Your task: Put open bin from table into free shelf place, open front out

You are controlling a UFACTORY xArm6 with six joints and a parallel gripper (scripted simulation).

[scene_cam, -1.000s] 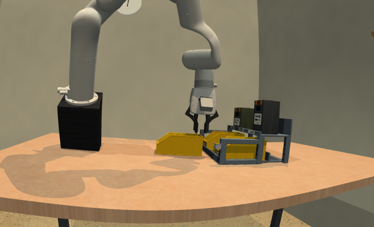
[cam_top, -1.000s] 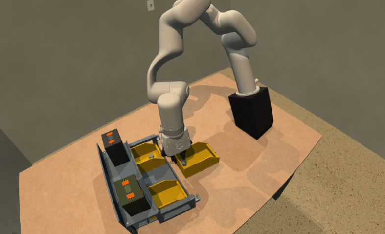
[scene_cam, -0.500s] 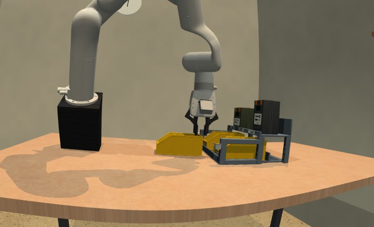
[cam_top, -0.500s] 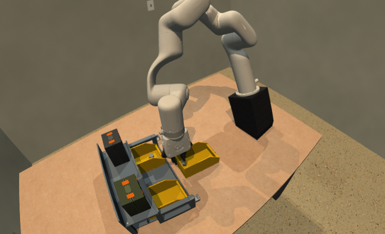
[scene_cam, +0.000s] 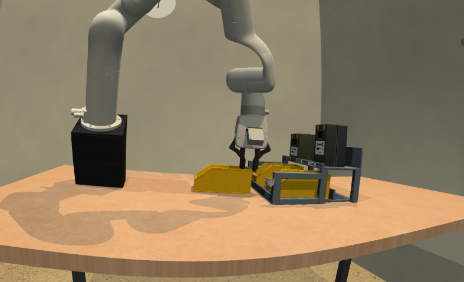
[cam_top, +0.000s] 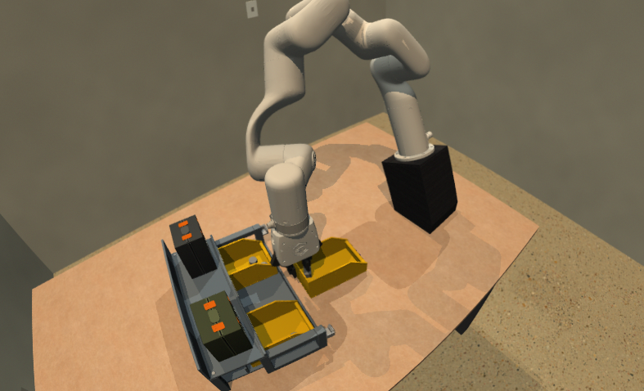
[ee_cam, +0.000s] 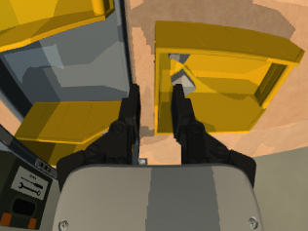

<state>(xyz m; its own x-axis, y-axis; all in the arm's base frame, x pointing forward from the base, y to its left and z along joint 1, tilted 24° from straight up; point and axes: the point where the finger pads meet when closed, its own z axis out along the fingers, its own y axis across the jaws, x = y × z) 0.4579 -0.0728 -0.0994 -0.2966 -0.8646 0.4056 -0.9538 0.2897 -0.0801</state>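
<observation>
Two dark fingers of the gripper (scene_cam: 249, 157) point straight down and straddle the rear wall of the yellow bin (cam_top: 331, 266), one finger inside it, the other outside in the slot between bin and shelf. They stand part-open, a narrow gap with the wall between them, and they are not clamped on it; the gripper carries nothing.

The bin sits flat on the table (cam_top: 460, 252), just beside the shelf's front lip, at about three o'clock from the shelf (cam_top: 285, 357) in the top view. It is a bright yellow tray with a tall back, sloping sides and a low open front that faces away from the shelf. A small grey part (ee_cam: 182, 79) lies inside near the inner finger.

On the shelf two more yellow bins (cam_top: 246, 262) (cam_top: 278, 322) stand with a free grey bay between them. Behind them, on the upper board, stand a black box (cam_top: 192, 246) and an olive box (cam_top: 219, 327).

The arm (cam_top: 285, 194) arches high from its black pedestal (cam_top: 426, 194) at one o'clock, and its last link hangs vertical over the bin.
</observation>
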